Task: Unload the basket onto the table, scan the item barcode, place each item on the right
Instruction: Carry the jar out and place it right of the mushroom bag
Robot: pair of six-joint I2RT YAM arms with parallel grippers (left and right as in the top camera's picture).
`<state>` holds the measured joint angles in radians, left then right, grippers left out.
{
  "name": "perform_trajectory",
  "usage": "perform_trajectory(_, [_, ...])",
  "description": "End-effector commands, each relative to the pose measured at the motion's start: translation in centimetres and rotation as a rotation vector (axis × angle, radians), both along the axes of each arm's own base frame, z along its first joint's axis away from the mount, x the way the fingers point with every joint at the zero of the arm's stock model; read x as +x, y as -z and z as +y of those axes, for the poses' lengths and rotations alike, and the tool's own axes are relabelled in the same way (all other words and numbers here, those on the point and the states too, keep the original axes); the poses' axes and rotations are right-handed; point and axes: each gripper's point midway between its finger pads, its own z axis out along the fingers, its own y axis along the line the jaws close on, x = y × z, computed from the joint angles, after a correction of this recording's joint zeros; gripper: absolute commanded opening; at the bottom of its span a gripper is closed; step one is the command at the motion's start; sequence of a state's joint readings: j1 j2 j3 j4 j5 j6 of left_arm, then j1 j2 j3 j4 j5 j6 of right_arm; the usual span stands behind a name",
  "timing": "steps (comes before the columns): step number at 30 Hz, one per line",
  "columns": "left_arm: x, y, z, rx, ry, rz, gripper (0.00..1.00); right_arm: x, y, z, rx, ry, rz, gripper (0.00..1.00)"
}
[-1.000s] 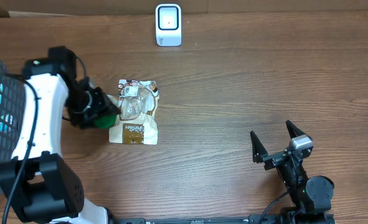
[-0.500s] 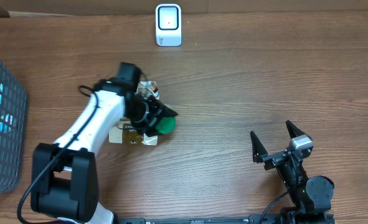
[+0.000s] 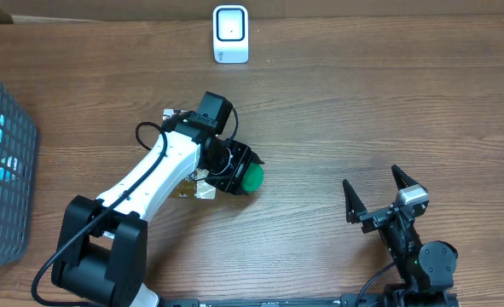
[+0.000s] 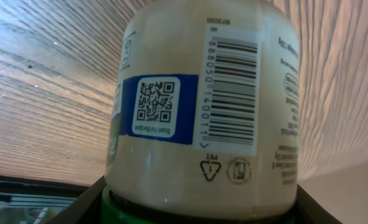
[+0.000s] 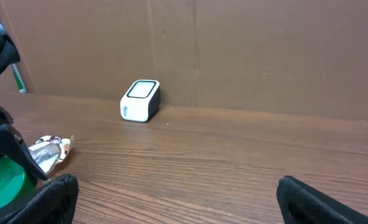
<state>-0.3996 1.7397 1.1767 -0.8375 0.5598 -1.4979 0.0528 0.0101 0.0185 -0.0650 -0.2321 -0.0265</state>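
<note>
The left hand (image 3: 241, 170) hangs over the middle of the worktop (image 3: 337, 111), a little toward the left edge, closed about halfway around a pale plastic bottle (image 4: 202, 106). In the left wrist view the bottle fills the frame, its green cap (image 4: 134, 208) seated between the two dark fingers (image 4: 78, 208) at the bottom. Its label faces the wrist camera: a black barcode (image 4: 230, 93) runs lengthwise on a white panel. Beside it is a QR code (image 4: 154, 102) on a blue band, and small recycling marks sit below. From overhead only the cap (image 3: 252, 177) shows, poking out past the hand toward the right edge of the worktop; the bottle's body is hidden under the arm.

Partly beneath the left arm lies a crumpled snack bag (image 3: 202, 191), flat on the worktop. Whether the bottle touches it I cannot tell.

The white scanner (image 3: 231, 34) stands upright at the far edge, near the middle, well apart from the bottle. In the overhead view its dark-edged pale window shows on top.

A dark wire basket (image 3: 4, 170) sits at the left edge with something blue inside it.

The right hand (image 3: 373, 189) rests near the front edge toward the right corner. Its fingers (image 5: 47, 199) are spread wide with nothing between them, and it points across the worktop toward the scanner (image 5: 140, 100).
</note>
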Motion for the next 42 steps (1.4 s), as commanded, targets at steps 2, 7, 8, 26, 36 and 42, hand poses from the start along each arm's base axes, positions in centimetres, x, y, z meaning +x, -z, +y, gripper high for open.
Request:
perform_trajectory(2, [0.5,0.1,0.6,0.045,-0.084,0.012,0.84,0.0,0.2,0.0,0.003,0.000,-0.001,1.00])
perform_trajectory(7, [0.7,0.0,0.5,0.040,-0.084,0.006,1.00,0.0,0.2,0.0,0.003,0.000,-0.001,1.00])
perform_trajectory(8, [0.7,0.0,0.5,0.036,-0.084,0.005,1.00,0.0,0.2,0.0,0.003,0.000,-0.001,1.00])
perform_trajectory(26, [14.4,-20.4,-0.4,-0.616,0.221,-0.910,1.00,0.0,0.2,0.0,0.003,0.000,-0.001,1.00])
perform_trajectory(36, [21.3,-26.9,8.1,0.266,0.377,-1.373,1.00,0.0,0.2,0.0,0.003,0.000,-0.001,1.00])
perform_trajectory(42, [18.5,-36.6,18.5,0.884,0.391,-1.345,1.00,0.0,0.2,0.0,0.003,0.000,-0.001,1.00])
